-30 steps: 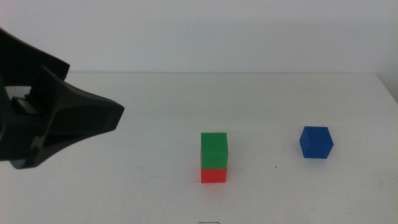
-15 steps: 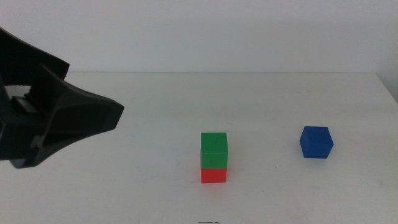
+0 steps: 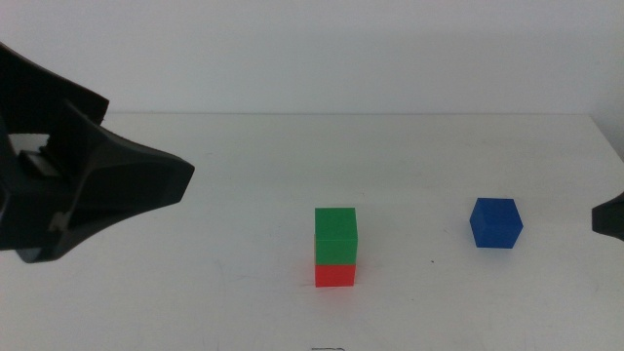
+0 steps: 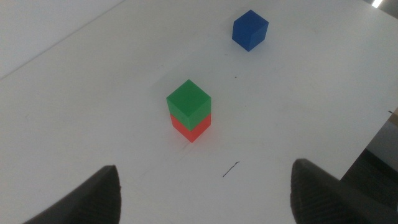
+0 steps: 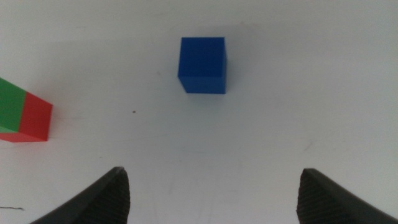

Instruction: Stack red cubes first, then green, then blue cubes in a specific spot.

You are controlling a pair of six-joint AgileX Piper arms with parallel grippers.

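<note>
We see the small matte bright-green cube (image 3: 335, 236) sitting squarely on the matching bright-red cube (image 3: 334, 276) on the white tabletop (image 3: 244, 166). The deep-blue cube (image 5: 203, 65) lies alone at three o'clock from them. Our right end effector (image 5: 211, 190) faces it, wide open and empty; the left end effector (image 4: 205, 186), equally open and empty, waits apart. The blue cube looks light and rigid: we would pinch two opposite flat faces

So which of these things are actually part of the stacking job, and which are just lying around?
Part of the job:
- red cube, bottom of the stack
- green cube, sitting on the red one
- blue cube, alone on the table, to the stack's right
- right gripper, fingers open, facing the blue cube

Just there:
- left gripper, open, waiting at the left
- white table
</note>
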